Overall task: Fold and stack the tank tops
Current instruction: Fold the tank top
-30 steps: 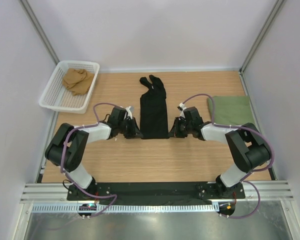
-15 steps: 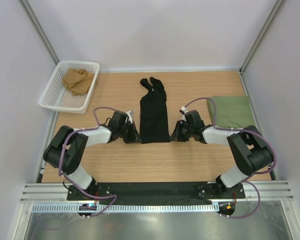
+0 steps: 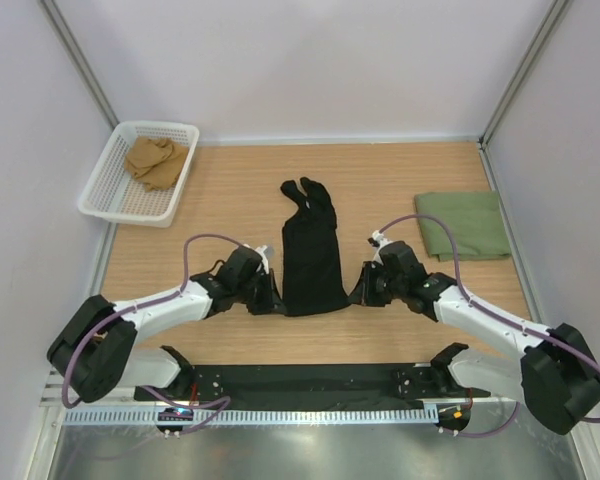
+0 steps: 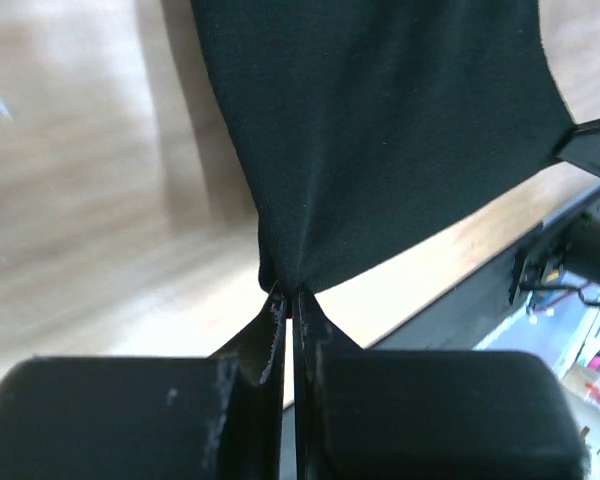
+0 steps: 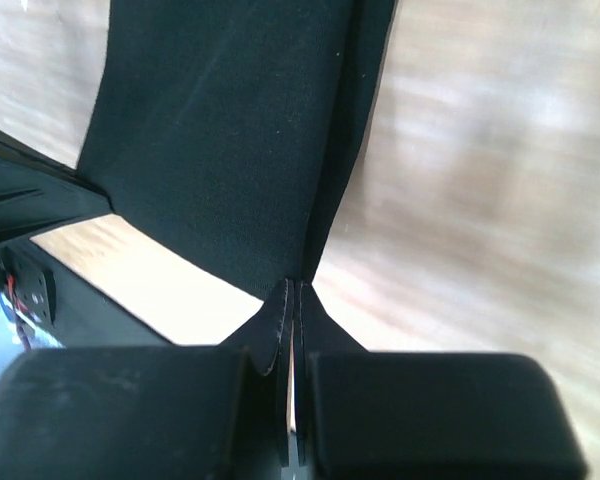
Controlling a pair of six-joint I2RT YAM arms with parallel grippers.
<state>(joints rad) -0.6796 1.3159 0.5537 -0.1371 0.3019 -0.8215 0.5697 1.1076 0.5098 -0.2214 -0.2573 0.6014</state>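
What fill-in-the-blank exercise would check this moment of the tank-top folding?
1. The left gripper and the right gripper are shut on the black tank top's two near ____.
2. The folded green tank top lies on the table's ____ side.
3. The white basket sits at the table's far ____ corner.

Missing words: corners; right; left.

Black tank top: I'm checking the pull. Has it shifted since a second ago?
Yes. The black tank top has slid toward the near side; its hem now lies nearer than the folded green tank top.
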